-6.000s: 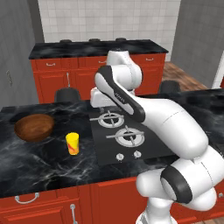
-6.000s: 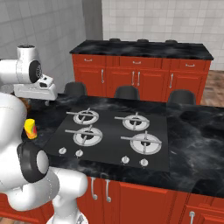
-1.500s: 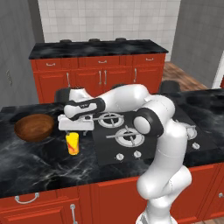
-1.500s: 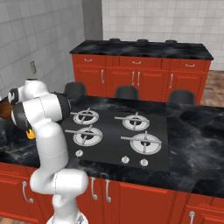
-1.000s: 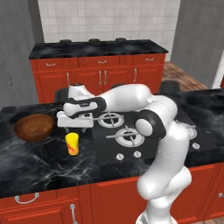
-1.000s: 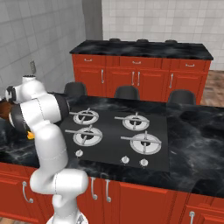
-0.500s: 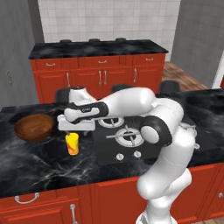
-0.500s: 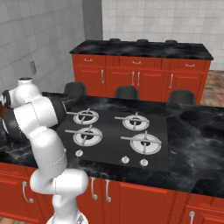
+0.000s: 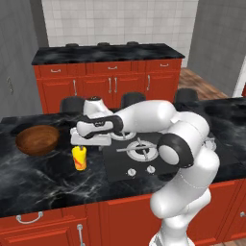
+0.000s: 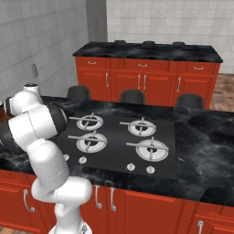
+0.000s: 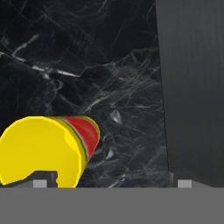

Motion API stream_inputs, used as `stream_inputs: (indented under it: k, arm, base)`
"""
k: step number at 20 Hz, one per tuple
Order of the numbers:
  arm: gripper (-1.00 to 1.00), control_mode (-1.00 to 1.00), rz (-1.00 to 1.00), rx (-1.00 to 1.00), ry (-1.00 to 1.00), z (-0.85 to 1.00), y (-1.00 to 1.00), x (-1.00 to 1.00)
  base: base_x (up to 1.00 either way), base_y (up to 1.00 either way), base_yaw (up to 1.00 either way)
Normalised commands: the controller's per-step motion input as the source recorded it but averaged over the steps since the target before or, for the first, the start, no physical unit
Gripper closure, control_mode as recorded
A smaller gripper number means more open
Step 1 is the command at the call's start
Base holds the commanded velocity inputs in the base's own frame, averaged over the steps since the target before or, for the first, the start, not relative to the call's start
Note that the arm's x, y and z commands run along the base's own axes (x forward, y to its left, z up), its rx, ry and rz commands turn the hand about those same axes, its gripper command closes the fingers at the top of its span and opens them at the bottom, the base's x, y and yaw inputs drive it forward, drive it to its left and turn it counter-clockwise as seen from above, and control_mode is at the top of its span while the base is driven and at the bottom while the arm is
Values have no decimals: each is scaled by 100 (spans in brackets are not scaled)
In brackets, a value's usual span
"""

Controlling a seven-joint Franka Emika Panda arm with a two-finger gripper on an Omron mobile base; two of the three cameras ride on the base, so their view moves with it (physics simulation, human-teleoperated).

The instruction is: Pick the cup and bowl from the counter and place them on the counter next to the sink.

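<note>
Jaws: the gripper has its jaws spread wide apart. They hold nothing.
Gripper place: it hangs right above the cup, pointing down at it. In the left base view the white hand sits just over the cup's top.
Finger tips: in the hand view one dark fingertip shows at the low left, in front of the cup, and the other at the low right. I cannot tell if a tip touches the cup.
Cup: small, yellow, with a red patch on its side. It stands upright on the counter, just left of the stove.
Bowl: the brown bowl sits on the counter to the left of the cup and a little farther back. It is near the cup but not touching it.
Stove: black, with silver burners and knobs. In the hand view its dark edge runs down the right side.
Far side: three dark stools stand behind the counter. Farther back is a row of red cabinets with a black top.
In the way: the arm reaches across the stove to the cup.
</note>
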Motion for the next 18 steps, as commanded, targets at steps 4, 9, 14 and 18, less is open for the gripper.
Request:
stream_inputs:
  k: [4, 9, 14, 18]
  arm:
    - [-100, -100, -1, 0, 1, -2, 19, 10]
    - [-100, -100, -1, 0, 0, 0, 13, 12]
    - [-100, -100, -2, 0, 0, -27, 0, 14]
    - [-100, -100, -2, 0, 0, -31, 0, 1]
  base:
    - [0, 0, 0]
    - [0, 0, 0]
    - [0, 0, 0]
    - [0, 0, 0]
